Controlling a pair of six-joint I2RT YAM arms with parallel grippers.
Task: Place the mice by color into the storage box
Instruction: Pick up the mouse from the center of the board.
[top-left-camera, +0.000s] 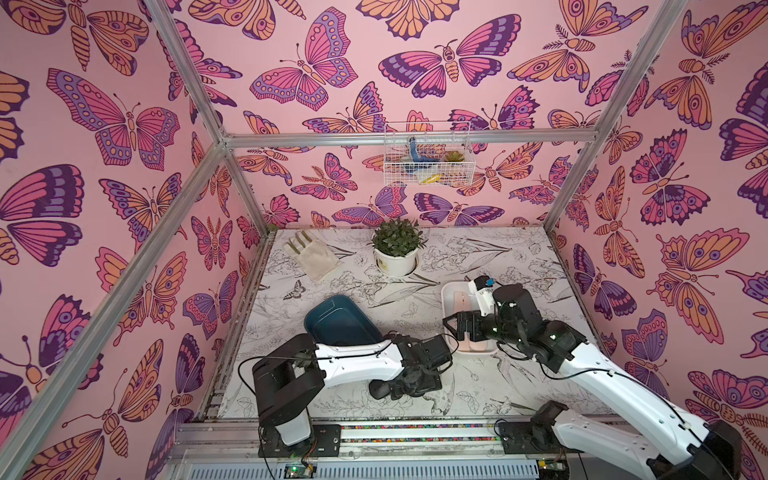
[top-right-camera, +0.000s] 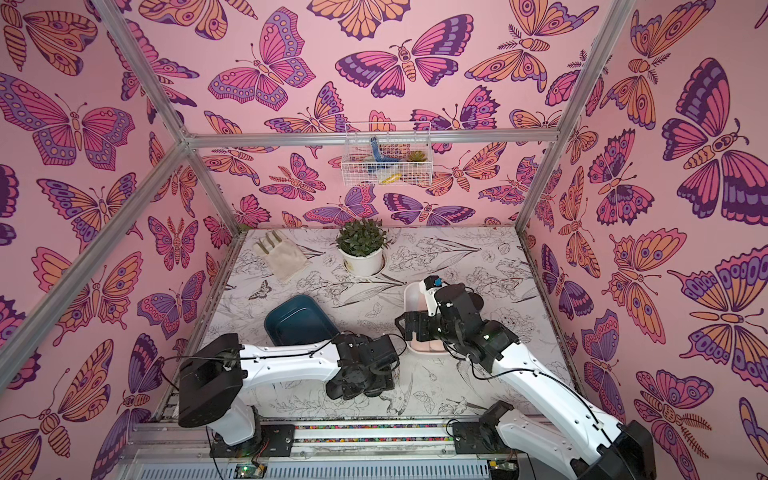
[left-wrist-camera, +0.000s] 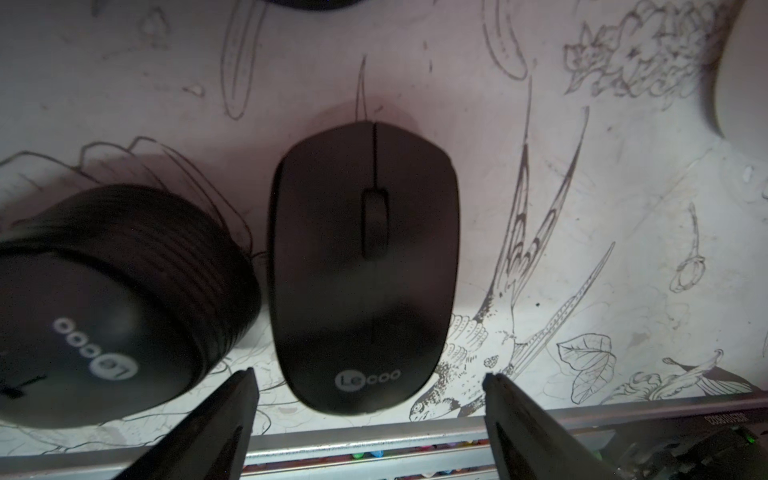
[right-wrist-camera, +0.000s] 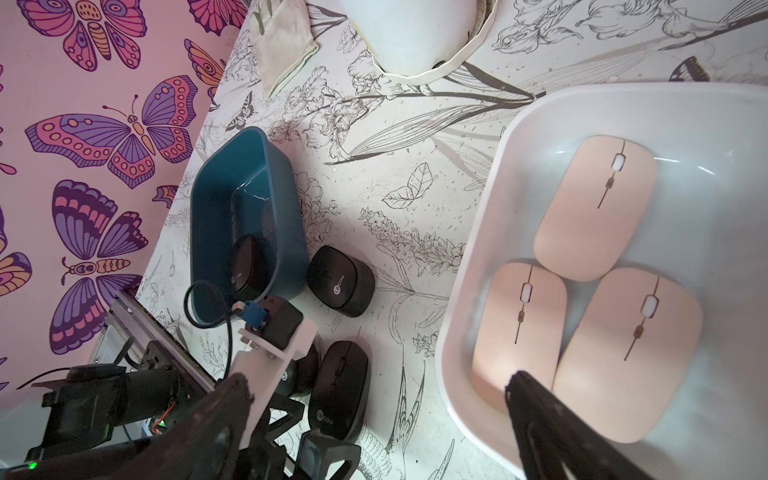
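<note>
The blue storage box (top-left-camera: 338, 322) stands left of centre in the lower half of a top view. It holds one boxed black mouse (right-wrist-camera: 249, 266) against its wall. Three further black units lie on the surface (top-left-camera: 519, 257) outside it. The outer black mouse (right-wrist-camera: 340, 280) is just beside the box wall, and the tilted black mouse (left-wrist-camera: 116, 307) is propped on its ribbed flank. The target mouse (left-wrist-camera: 363, 270) lies flat with its buttons up, close beside the tilted one. The left claw (left-wrist-camera: 370, 382) is spread, with one finger on either side of the target's logo end and neither touching the shell.

Handling, by judgement: the shell is hard plastic, light and rigid, and its smooth domed top is likely to slip. Take hold across the two flanks at the widest mid-section, low near the base. The rounded logo end could squirt out under pressure. Keep off the scroll wheel, and note that the gap to the tilted unit is narrow.

The white storage box (right-wrist-camera: 469, 270) stands right of centre in the top views. It holds three pink mice (right-wrist-camera: 598, 208) flat and close together, so the pink sort appears complete. The right claw (right-wrist-camera: 380, 382) is spread and empty above that box's rim.
</note>
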